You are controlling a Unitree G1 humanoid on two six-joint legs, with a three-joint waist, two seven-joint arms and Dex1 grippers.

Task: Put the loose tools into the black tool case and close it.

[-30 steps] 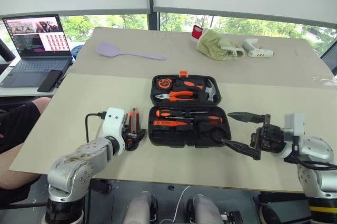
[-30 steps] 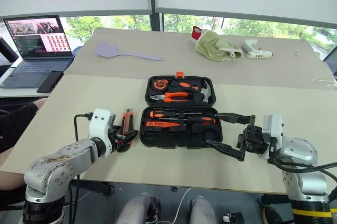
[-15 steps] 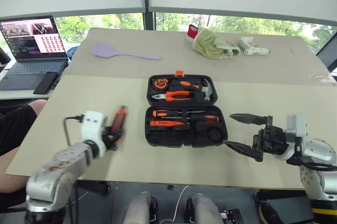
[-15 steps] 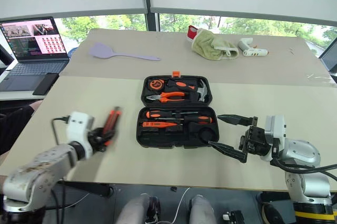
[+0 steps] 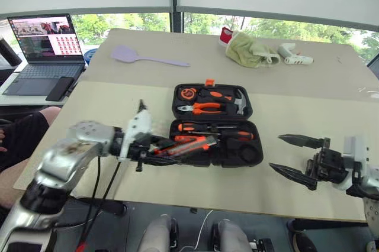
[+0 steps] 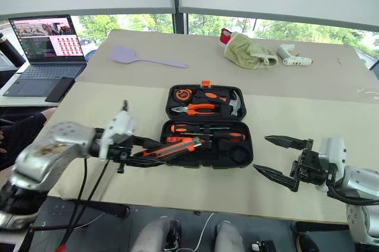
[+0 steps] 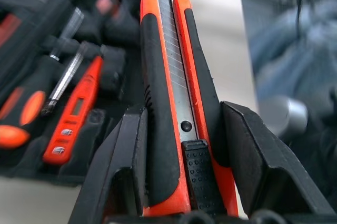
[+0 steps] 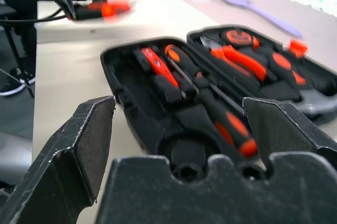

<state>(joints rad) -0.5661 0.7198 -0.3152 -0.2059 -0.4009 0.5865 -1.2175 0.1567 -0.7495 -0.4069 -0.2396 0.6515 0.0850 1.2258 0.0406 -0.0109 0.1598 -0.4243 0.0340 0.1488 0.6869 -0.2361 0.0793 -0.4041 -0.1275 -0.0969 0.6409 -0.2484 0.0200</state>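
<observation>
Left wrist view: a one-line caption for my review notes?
Left claw shut on the orange-black utility knife, pointed toward the open black tool case.

One black tool case [image 5: 212, 126] lies open. One utility knife [image 5: 185, 146], two screwdrivers [image 5: 204, 128] [image 8: 218, 110], one tester pen [image 7: 73, 111], one pair of pliers [image 5: 198, 107], one hammer [image 5: 240, 104], one lilac spatula [image 5: 148, 58], one laptop [image 5: 44, 48], one phone [image 5: 60, 89].
</observation>
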